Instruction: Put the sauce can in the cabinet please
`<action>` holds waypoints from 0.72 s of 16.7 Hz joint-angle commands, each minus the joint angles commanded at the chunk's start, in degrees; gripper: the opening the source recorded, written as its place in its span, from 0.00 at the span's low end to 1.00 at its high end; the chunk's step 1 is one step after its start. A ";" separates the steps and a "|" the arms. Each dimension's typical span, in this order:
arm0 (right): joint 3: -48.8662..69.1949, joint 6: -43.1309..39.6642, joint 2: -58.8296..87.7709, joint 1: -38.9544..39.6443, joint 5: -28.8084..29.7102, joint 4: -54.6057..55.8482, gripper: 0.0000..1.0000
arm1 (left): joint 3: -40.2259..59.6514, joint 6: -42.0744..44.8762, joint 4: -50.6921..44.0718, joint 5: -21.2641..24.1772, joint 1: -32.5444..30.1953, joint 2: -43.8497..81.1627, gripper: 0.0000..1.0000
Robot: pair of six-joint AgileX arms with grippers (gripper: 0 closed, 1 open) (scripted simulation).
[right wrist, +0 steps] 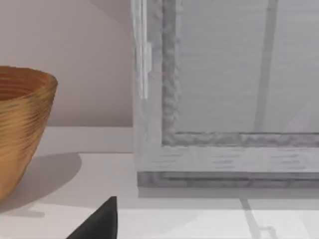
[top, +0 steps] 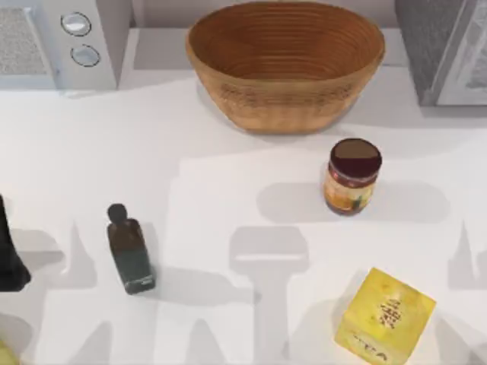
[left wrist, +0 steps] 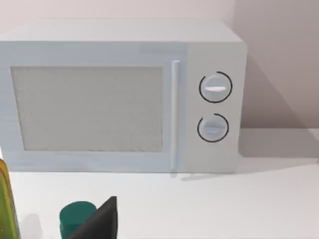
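Nothing grasped yet: this was the start of the job, approach step not begun. The sauce can (top: 353, 176) stood upright on the white surface (top: 228, 152), right of centre, just in front of the woven basket (top: 285, 65) and apart from it. The cabinet (top: 445, 49) sat at the back right corner, well apart from the can; in the right wrist view its pale front panel (right wrist: 239, 74) looked closed, though I couldn't be sure from that angle.

Left arm parked at the left edge of the surface, dark body just visible (top: 9, 255). A dark fingertip of the left tool (left wrist: 99, 221) showed facing the microwave (left wrist: 119, 94); width of opening, cannot tell. Same for the right tool (right wrist: 99, 221), one dark fingertip facing the cabinet and basket; cannot tell whether wide or narrow.

Next move, as I judged it: right arm was the nearer one, so it should come over the can, open, and take it by the sides. The cabinet likely needed opening first, possibly by its handle strip (right wrist: 143, 59).

Room: open surface on the can's left, right and front. The basket rim crowded the far side. The yellow box (top: 384, 318) was near the front, clear of the can; the dark bottle (top: 129, 249) was well off to the left. The path from can to cabinet ran past the basket's right flank, so keep clear of it.
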 joint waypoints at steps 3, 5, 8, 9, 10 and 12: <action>0.11 -0.04 0.12 0.03 -0.09 -0.03 1.00 | 0.00 0.00 0.00 0.00 0.00 0.00 1.00; 2.25 -0.92 2.49 0.60 -1.81 -0.60 1.00 | 0.00 0.00 0.00 0.00 0.00 0.00 1.00; 8.60 -4.59 10.07 1.78 -6.66 -2.27 1.00 | 0.00 0.00 0.00 0.00 0.00 0.00 1.00; 11.19 -6.34 13.46 2.15 -8.58 -2.93 1.00 | 0.00 0.00 0.00 0.00 0.00 0.00 1.00; 13.94 -8.31 17.22 2.48 -10.58 -3.62 1.00 | 0.00 0.00 0.00 0.00 0.00 0.00 1.00; 19.41 -12.54 24.49 3.05 -14.64 -5.01 1.00 | 0.00 0.00 0.00 0.00 0.00 0.00 1.00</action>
